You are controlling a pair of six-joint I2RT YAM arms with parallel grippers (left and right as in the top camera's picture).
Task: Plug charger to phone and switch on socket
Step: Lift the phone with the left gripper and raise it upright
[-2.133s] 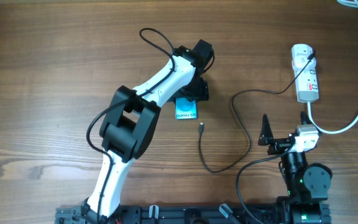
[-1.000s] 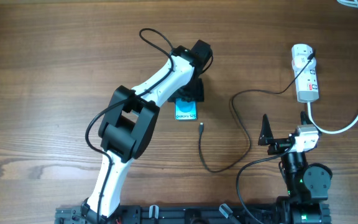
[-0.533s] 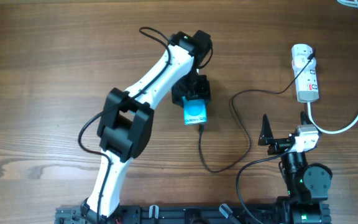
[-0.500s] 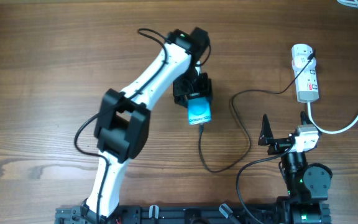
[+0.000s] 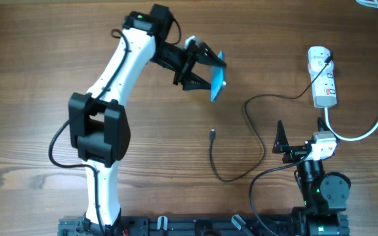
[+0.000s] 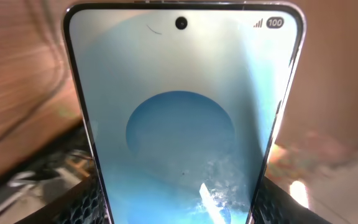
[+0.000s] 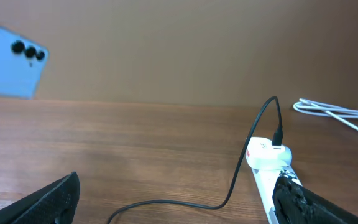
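The phone (image 5: 218,77) is clamped in the left gripper (image 5: 205,71) up above the table (image 5: 44,52), and the right gripper (image 7: 176,180) is spread wide open.

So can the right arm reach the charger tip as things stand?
Probably yes: the charger tip lies bare on the table near the right arm, its jaws open; the left arm holds the phone well clear.

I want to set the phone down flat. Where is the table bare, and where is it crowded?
Bare wood: left of the charger tip and below the lifted phone. Crowded: the right side, where its loop, the right gripper, socket and white cord bunch.
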